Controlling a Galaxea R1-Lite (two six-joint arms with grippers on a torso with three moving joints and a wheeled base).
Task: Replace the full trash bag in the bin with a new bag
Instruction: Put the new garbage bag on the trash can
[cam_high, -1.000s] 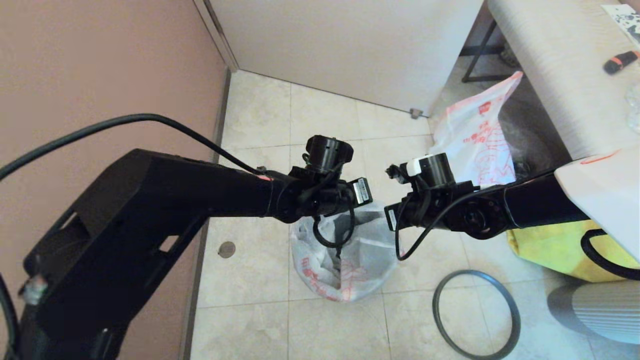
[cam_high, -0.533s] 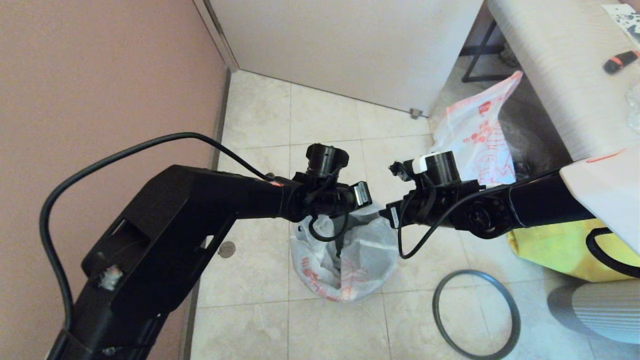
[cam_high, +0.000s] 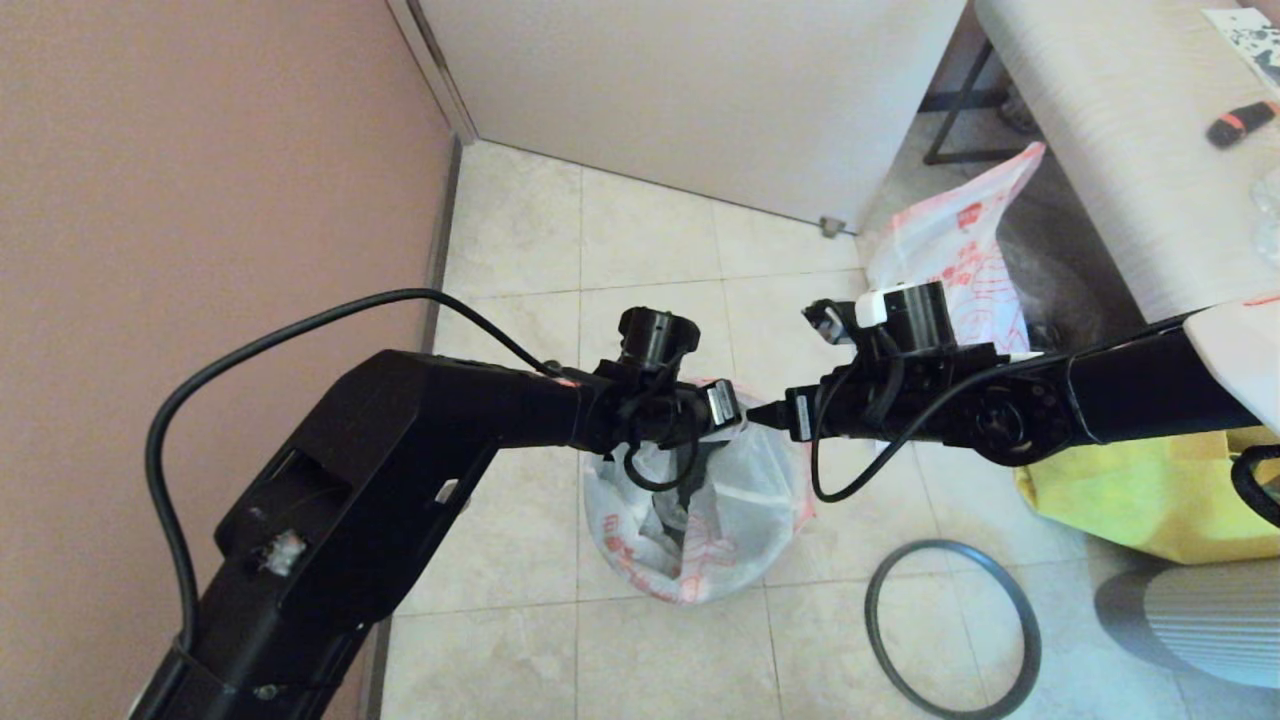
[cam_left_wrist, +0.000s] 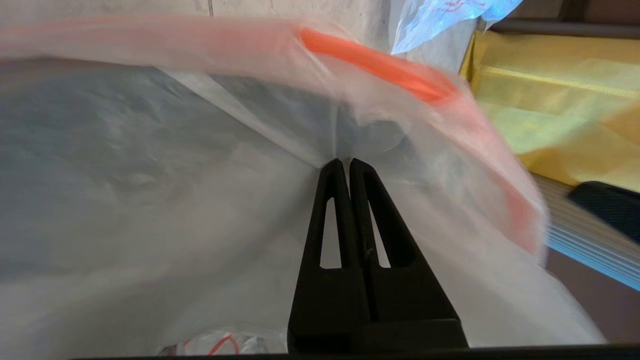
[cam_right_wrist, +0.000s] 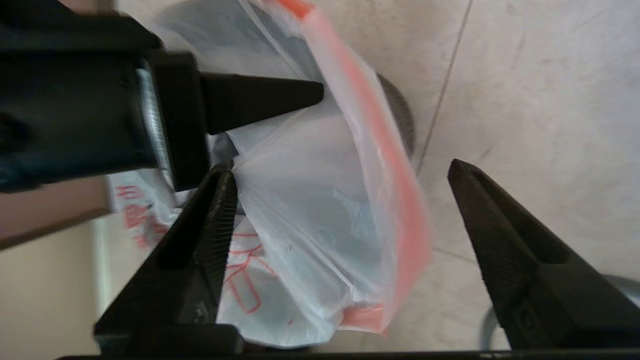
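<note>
We're pinching the new bag (cam_left_wrist: 150, 190) film with the left pincer (cam_left_wrist: 347, 162), jaws tight, over the bin (cam_right_wrist: 400, 117) on the floor. Right pincer (cam_right_wrist: 340, 172) is gaping wide astride the pink rim. Hoop (cam_high: 952, 628) is lying beside; full trash bag (cam_high: 950, 270) is sitting behind.

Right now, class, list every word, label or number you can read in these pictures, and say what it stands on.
No text can be quoted.
New bag: red-orange characters, too blurred to read.
Full trash bag: red-orange print, too small to read.
Left wrist label: too small to read.
Right wrist label: too small to read.
</note>
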